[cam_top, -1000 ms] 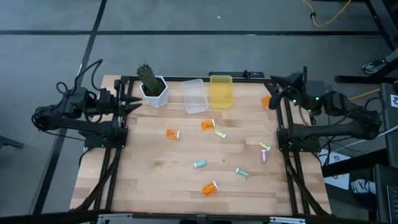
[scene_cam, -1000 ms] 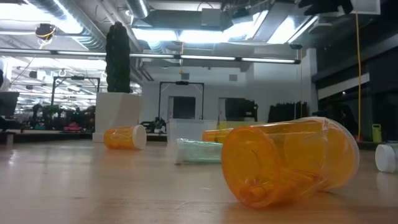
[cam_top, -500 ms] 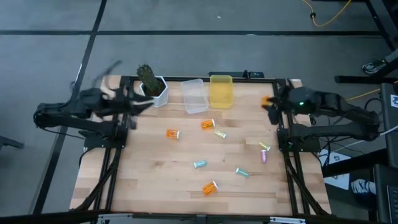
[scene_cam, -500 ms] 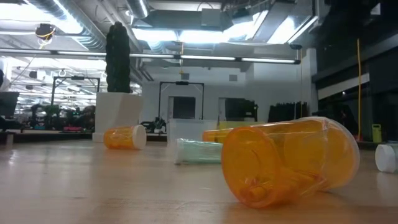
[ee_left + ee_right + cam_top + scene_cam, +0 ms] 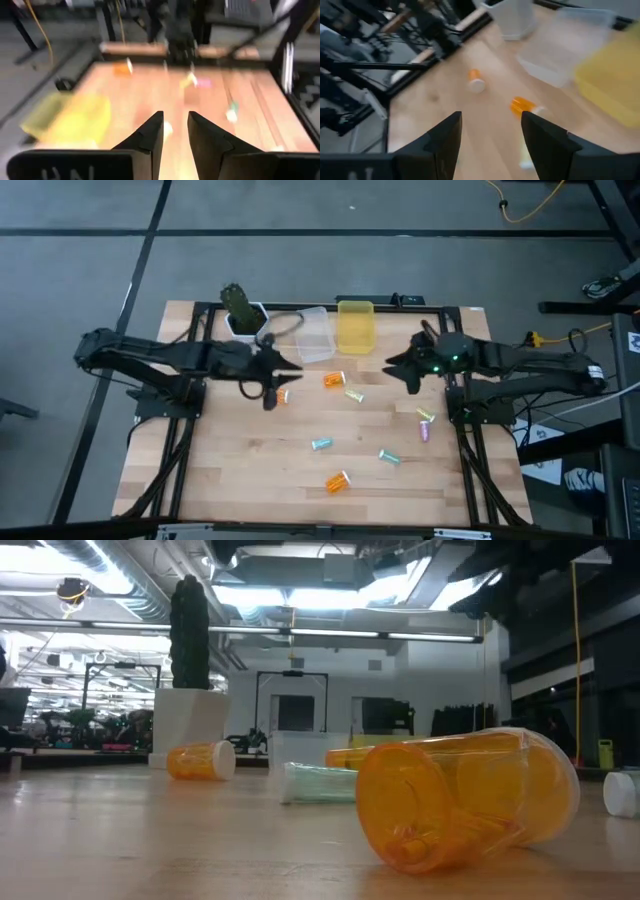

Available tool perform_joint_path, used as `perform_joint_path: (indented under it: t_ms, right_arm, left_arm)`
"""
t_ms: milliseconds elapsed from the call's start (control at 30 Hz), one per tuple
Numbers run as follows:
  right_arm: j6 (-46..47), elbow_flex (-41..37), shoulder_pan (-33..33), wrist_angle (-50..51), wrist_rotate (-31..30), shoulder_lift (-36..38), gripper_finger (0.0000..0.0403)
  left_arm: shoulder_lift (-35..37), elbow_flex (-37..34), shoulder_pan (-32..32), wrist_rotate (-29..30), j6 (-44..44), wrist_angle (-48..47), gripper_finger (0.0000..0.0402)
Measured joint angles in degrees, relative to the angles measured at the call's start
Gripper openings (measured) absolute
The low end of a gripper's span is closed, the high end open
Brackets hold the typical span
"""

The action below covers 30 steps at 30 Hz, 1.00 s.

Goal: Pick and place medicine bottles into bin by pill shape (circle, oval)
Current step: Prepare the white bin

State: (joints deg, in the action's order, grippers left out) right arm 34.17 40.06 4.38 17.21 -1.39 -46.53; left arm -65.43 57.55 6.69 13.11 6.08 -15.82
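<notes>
Several small medicine bottles lie on their sides on the wooden table [image 5: 230, 460]: orange ones [image 5: 277, 394], [image 5: 333, 380], [image 5: 338, 481], a pale green one [image 5: 354, 394], teal ones [image 5: 321, 444], [image 5: 388, 457] and a purple one [image 5: 425, 432]. My left gripper [image 5: 290, 368] is open and empty above the table, just beyond the left orange bottle. My right gripper [image 5: 392, 366] is half open and empty, right of the yellow bin [image 5: 355, 326]. In the right wrist view, two orange bottles [image 5: 476, 80], [image 5: 522, 106] lie ahead of the fingers.
A clear bin [image 5: 313, 333] and the yellow bin stand at the far edge, with a white cactus pot [image 5: 243, 320] to their left. In the low view a large orange bottle [image 5: 465, 800] lies closest, with a pale green bottle [image 5: 320, 783] behind it. Black frame rails run along both table sides.
Both arms have swung out from the table's far corners toward its middle. My left gripper has gone right and toward the near edge, up to the left orange bottle. My right gripper has gone left. The bottles have not moved.
</notes>
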Motion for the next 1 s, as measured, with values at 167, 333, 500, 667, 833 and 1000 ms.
perform_joint_path:
  t_ms: [167, 333, 500, 667, 833, 1000]
  right_arm:
    - [0.76, 0.92, -2.42, -2.99, 0.22, -8.6, 0.0209]
    - [-1.39, 6.51, -3.37, -2.89, 0.07, -19.29, 0.0209]
    - [-5.32, 13.11, -3.06, -0.78, -0.89, -28.94, 0.0209]
    - [-10.76, 17.77, -3.08, 0.62, -1.04, -36.61, 0.0209]
    - [-16.49, 21.47, -2.81, 1.15, 2.19, -44.2, 0.0209]
    - [-17.36, 26.43, -1.57, 0.5, 3.02, -51.87, 0.0209]
  left_arm:
    - [-0.12, 2.09, 4.61, -0.01, 5.37, -7.04, 0.0082]
    - [2.4, 2.2, 9.24, 0.56, 7.35, -10.72, 0.0082]
    - [4.77, 2.26, 12.16, 5.59, 7.48, -11.59, 0.0082]
    - [6.22, 2.26, 13.17, 10.28, 7.84, -12.21, 0.0082]
    - [6.78, 2.26, 13.17, 11.85, 10.98, -13.19, 0.0082]
    - [6.86, 2.24, 13.17, 12.63, 11.44, -14.83, 0.0082]
